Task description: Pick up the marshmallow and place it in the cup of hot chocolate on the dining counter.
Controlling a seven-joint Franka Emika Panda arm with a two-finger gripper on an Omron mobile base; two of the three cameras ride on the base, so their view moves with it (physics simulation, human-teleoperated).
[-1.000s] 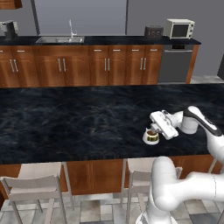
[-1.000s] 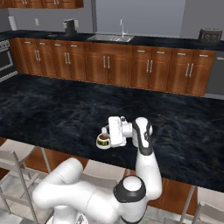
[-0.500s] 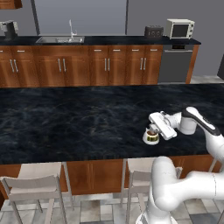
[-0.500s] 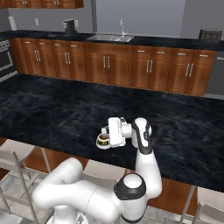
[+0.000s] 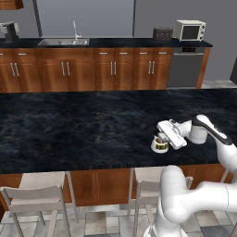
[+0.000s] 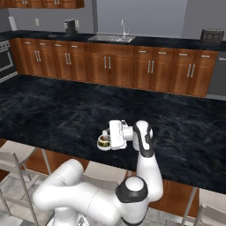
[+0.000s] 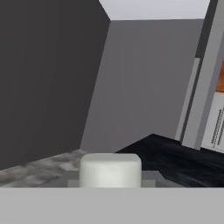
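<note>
The marshmallow [image 7: 110,169], a stubby white lump, sits at the bottom of the hand view with my gripper [image 7: 110,178] shut on it. On the dining counter [image 5: 69,129], near its front edge, stands the cup of hot chocolate [image 5: 160,145], squat and whitish with a gold band. The hand lies level and points left, so my gripper [image 5: 159,138] hovers just over the cup's rim. From the right base view the cup [image 6: 104,142] stands left of the hand, the gripper [image 6: 106,134] is right above it, and black marble [image 6: 53,110] stretches around.
Stools [image 5: 37,190] stand under the counter's front edge, one [image 5: 146,183] right below the cup. Across the aisle runs a wall counter with a sink [image 5: 62,41], a toaster [image 5: 162,33] and a microwave [image 5: 190,30].
</note>
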